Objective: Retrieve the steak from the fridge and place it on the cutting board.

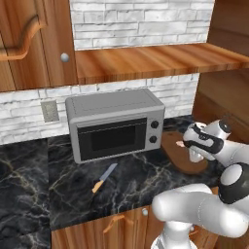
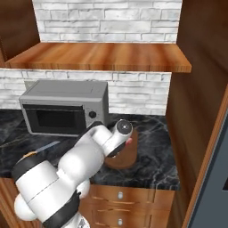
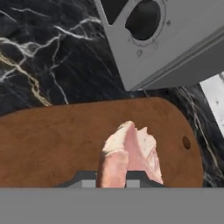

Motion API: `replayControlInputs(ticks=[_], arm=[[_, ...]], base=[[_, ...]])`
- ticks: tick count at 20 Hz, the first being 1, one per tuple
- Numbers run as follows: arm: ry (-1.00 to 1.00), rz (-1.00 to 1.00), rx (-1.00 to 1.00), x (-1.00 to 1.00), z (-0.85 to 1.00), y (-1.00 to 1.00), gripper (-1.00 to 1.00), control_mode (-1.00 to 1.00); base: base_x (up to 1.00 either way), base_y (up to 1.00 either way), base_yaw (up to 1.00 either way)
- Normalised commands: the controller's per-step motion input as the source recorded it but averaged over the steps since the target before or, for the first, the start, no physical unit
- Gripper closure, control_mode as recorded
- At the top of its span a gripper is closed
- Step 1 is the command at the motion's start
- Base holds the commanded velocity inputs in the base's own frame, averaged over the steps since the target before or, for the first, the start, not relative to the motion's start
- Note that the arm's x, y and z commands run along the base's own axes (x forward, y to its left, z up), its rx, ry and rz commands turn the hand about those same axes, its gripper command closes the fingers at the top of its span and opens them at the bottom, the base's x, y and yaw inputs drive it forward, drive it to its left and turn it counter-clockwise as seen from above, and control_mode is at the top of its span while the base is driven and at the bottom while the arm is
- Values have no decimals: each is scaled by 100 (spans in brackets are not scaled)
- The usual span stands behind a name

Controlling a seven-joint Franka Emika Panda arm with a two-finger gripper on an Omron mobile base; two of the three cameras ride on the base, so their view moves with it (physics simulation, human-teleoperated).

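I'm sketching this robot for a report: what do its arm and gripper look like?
The arm is glossy white, built of thick rounded segments, with dark grey bands at the joints. The gripper has a white body with dark trim. No cables are visible.

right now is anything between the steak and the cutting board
Nothing visible is. The gripper holds the steak directly over the cutting board, whose wood beneath is bare; the microwave sits to the left of the board.

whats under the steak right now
The steak, held in the shut gripper, hangs over the cutting board, which lies on the black countertop. Whether steak and board touch is hidden.
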Motion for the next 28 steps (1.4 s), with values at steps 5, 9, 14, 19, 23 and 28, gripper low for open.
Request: replayControlInputs(ticks=[5, 9, 14, 19, 23, 28], arm=[[1, 0, 0, 44, -33, -13, 100, -100], [0, 0, 0, 38, -40, -12, 100, -100], [0, 0, 0, 37, -43, -11, 100, -100], [0, 4, 0, -20, -8, -8, -100, -100], [-6, 9, -1, -98, 5, 0, -100, -100], [-9, 5, 0, -88, 64, 0, -100, -100]], base=[[0, 0, 0], [0, 0, 0], [0, 0, 0], [0, 0, 0], [0, 0, 0], [0, 0, 0]])
